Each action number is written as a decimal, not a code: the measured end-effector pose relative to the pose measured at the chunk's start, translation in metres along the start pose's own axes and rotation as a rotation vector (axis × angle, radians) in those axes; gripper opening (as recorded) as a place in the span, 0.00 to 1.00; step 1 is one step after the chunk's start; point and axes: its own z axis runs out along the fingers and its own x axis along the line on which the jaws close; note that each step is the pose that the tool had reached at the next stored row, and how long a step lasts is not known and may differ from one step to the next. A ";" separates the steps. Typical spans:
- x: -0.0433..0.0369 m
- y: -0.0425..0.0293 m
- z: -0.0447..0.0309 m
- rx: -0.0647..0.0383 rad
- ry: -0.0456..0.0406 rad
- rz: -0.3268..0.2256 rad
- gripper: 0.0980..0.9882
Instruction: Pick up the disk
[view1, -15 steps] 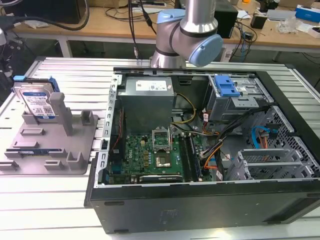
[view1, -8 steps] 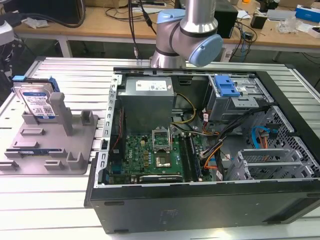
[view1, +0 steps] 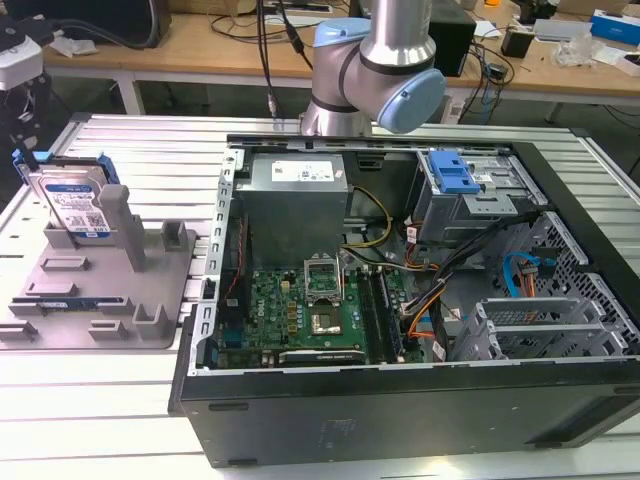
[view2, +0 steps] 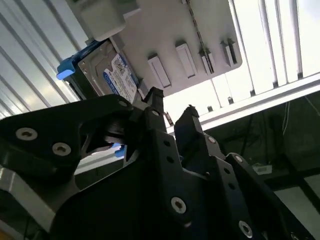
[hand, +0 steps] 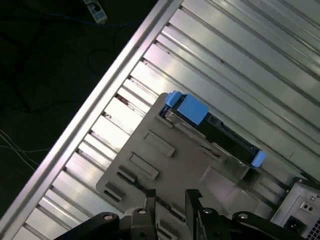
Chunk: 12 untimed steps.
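— One disk (view1: 72, 205), is that right? Where does it stand?

— On the exterior view's left, upright in the grey holder tray (view1: 100, 300), at the tray's far corner. Its white-and-blue label faces the camera, and it leans against one of the tray's upright posts (view1: 118, 215). A blue bracket runs along its edges.

— And the tray itself?

— It lies flat on the slatted aluminium table (view1: 130, 400), just beside the open computer case (view1: 400, 400). Inside the case I can see the motherboard (view1: 310, 310), the power supply (view1: 295, 185) and a metal drive cage with a blue latch (view1: 455, 180).

— Where is the arm?

— The robot arm (view1: 370, 70) rises behind the case, at the far edge of the table.

— How is the gripper?

— In the first wrist view the gripper (hand: 171, 200) hangs over the tray (hand: 165, 150) with its two fingers a narrow gap apart, and the grey of the tray shows through that gap. The disk (hand: 220, 137) appears edge-on there, blue bracket uppermost, apart from the fingertips.

— Does the other camera agree?

— Yes. In the second wrist view the gripper (view2: 172, 107) shows the same narrow gap, and the disk (view2: 112, 75) stands on the tray (view2: 165, 30) beyond the fingers, label visible, not touched by them.
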 end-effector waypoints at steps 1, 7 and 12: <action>0.0000 0.0000 0.0000 0.000 0.0006 -0.016 0.36; 0.0000 0.0000 0.0003 0.000 0.0052 -0.134 0.43; 0.0000 0.0000 0.0003 0.000 0.0108 -0.282 0.43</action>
